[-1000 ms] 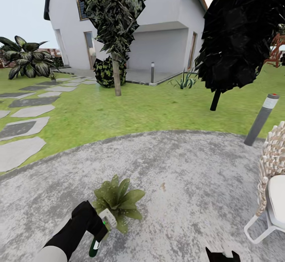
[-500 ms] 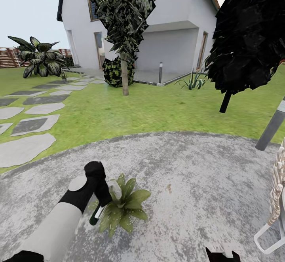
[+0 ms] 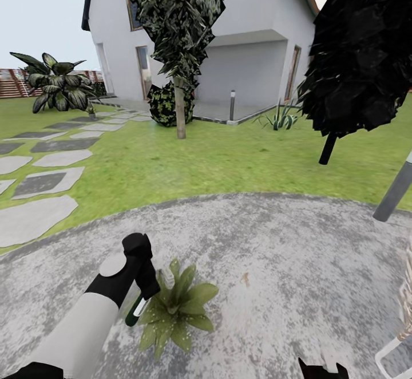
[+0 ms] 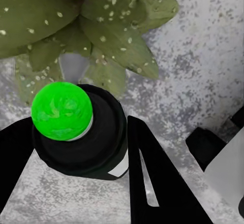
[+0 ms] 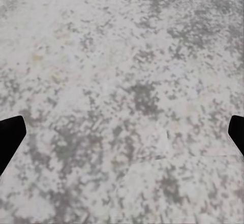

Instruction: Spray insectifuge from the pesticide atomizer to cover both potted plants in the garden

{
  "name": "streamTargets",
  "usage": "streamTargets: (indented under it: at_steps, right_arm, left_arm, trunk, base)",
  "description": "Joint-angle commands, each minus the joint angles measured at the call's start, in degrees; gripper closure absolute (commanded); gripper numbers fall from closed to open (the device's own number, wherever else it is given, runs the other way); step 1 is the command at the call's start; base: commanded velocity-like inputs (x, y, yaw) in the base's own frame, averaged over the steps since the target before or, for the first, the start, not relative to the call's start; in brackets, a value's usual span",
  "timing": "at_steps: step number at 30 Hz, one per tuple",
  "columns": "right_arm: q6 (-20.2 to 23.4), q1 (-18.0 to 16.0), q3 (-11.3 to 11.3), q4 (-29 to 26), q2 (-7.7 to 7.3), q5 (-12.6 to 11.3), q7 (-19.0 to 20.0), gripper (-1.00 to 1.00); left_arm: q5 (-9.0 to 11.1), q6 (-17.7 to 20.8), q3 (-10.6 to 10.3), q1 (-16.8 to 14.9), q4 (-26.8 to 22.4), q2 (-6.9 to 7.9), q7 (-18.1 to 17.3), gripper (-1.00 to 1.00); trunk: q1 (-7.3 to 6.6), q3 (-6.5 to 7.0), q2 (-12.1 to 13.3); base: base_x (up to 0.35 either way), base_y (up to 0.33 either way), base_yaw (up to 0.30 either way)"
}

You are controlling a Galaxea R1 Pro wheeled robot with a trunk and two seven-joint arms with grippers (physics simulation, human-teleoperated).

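Grey speckled paving (image 3: pixel 297 253) filled the lower half of the head view, with lawn (image 3: pixel 229 156) and a white house (image 3: pixel 252 35) above it. Low and left of centre, the left gripper (image 3: pixel 147 290) pinched the pesticide atomizer (image 3: pixel 136 311), a slim dark bottle slanting down to the lower left, right at the left edge of one potted plant (image 3: pixel 177 310), a low rosette of green leaves. In the left wrist view the black fingers (image 4: pixel 152 183) were clamped on either side of the atomizer's dark body (image 4: pixel 96 148), its green tip (image 4: pixel 62 110) in the left-centre of the frame, with spotted leaves (image 4: pixel 117 41) across the top. The right gripper (image 5: pixel 122 132) stood spread wide, dark fingertips (image 5: pixel 10 135) at the two side edges of its wrist frame over bare paving; its black tips (image 3: pixel 320 367) also poked in at the head view's bottom right.
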Motion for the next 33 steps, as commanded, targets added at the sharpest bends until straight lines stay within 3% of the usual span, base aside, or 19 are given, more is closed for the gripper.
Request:
streamTargets:
  at_steps: [1,6,10,13,17,20,23,28,33]
  right_arm:
    - [-0.2,-0.1,-0.5,0.1,-0.02,0.2,0.3,-1.00]
    - [-0.1,0.0,-0.5,0.1,0.12,0.2,0.3,-1.00]
    - [-0.1,0.0,-0.5,0.1,0.07,0.2,0.3,-1.00]
    - [-0.1,0.0,-0.5,0.1,0.11,0.2,0.3,-1.00]
    - [-0.1,0.0,-0.5,0.1,0.04,0.2,0.3,-1.00]
    - [-0.1,-0.1,-0.5,0.1,0.05,0.2,0.3,-1.00]
    - [-0.1,-0.1,-0.5,0.1,0.08,0.2,0.3,-1.00]
    - [-0.1,0.0,-0.5,0.1,0.14,0.2,0.3,-1.00]
    - [-0.1,0.0,-0.5,0.1,0.15,0.2,0.3,-1.00]
  left_arm:
    - [-0.5,0.6,0.0,-0.2,0.0,-0.04,-0.5,1.00]
    - [-0.4,0.4,-0.7,-0.6,0.0,-0.48,-0.7,1.00]
    - [-2.0,0.5,-7.5,-0.8,-0.1,-1.18,-2.1,1.00]
    - [-4.9,0.6,-8.8,-1.1,-0.2,-1.18,-2.1,1.00]
    - [-5.5,0.8,-8.6,-2.2,-0.2,-0.97,-2.1,1.00]
    - [-5.2,0.8,-5.0,-3.2,-0.2,-1.01,-2.1,1.00]
    - [-5.5,0.7,-3.1,-3.3,-0.2,-0.59,-2.1,1.00]
    - [-5.2,0.7,-2.3,-2.6,-0.2,1.63,-2.1,1.00]
    - [-5.0,0.7,-2.2,-2.3,-0.1,0.62,-2.1,1.00]
  trunk:
    - [0.02,-0.06,0.0]
    - [0.02,-0.06,0.0]
    - [0.02,-0.06,0.0]
    - [0.02,-0.06,0.0]
    - [0.02,-0.06,0.0]
    - [0.02,-0.06,0.0]
    - [0.02,-0.06,0.0]
    - [0.02,-0.06,0.0]
    - [0.02,-0.06,0.0]
  base:
    - [0.337,0.000,0.000]
    - [0.190,0.000,0.000]
    - [0.012,0.000,0.000]
    - [0.001,0.000,0.000]
    - [0.000,0.000,0.000]
    - [0.000,0.000,0.000]
    - [0.000,0.000,0.000]
    - [0.000,0.000,0.000]
    - [0.064,-0.029,0.000]
